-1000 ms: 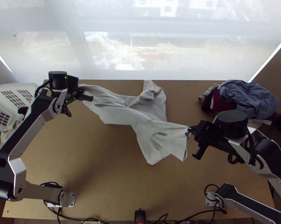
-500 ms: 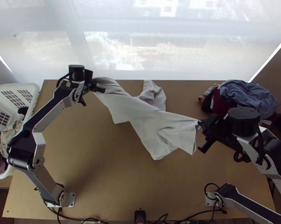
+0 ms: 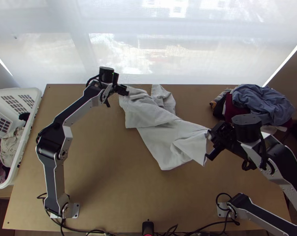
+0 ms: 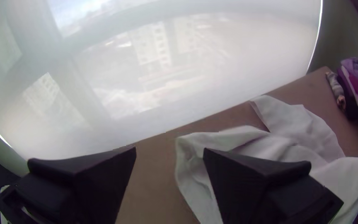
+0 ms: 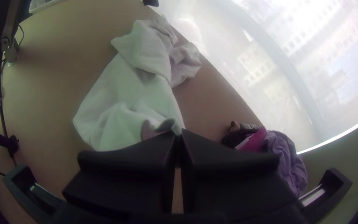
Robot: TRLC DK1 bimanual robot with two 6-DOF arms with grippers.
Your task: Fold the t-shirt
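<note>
Shirt [image 3: 160, 135] lay rumpled mid-frame on the worktop [image 3: 109, 177], so I'd call this straightening, not folding yet. Right hand [image 5: 179, 132] was clamped on a bit right of centre; left hand [image 4: 170, 148] was wide apart up top, probably needing a grip next.

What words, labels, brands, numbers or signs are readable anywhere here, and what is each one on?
There are none that I can read.
White shirt: no lettering to make out.
Clothes pile: none legible.
Laundry basket: slots and holes, no readable word.
Left arm and right arm: any small markings are too tiny to read.
</note>
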